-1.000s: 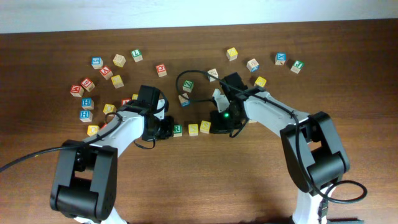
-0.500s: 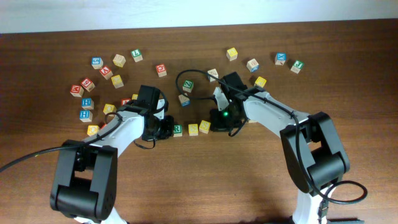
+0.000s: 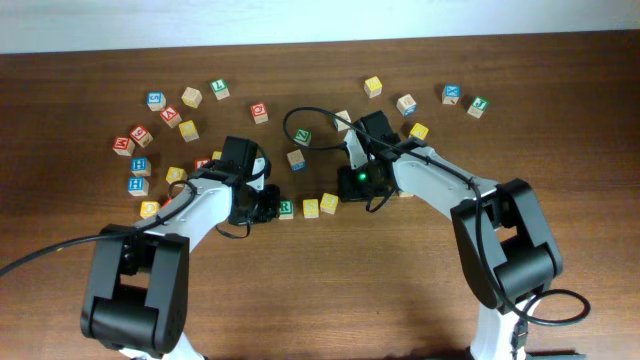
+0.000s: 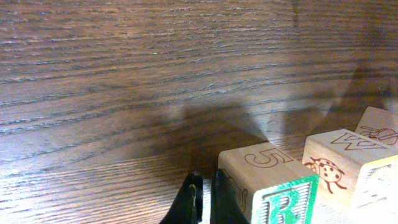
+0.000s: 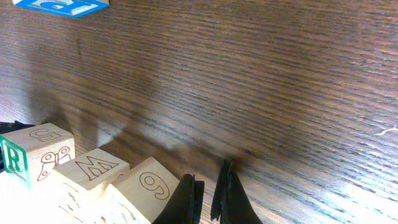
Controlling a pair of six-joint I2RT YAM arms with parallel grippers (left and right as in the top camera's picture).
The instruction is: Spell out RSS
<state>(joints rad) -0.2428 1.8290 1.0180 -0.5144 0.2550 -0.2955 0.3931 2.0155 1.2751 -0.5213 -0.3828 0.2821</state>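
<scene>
Mid-frame in overhead view: R cube [image 3: 286,208], first yellow cube [image 3: 311,208] and second yellow cube [image 3: 329,203] side by side in row. Left gripper [image 4: 206,188] just left of row, right gripper [image 5: 209,186] just right. Both pinched closed, empty.

both arms angled inward, wrists low; l claw [image 4: 204,190] & r claw [image 5: 209,186] closed tight, nothing held.

Two arms [image 3: 195,208], three lined-up cubes [image 3: 311,207] (green R first), and twenty-odd loose cubes [image 3: 373,86].

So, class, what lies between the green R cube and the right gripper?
Two yellow cubes, side by side, as the overhead view shows.
</scene>
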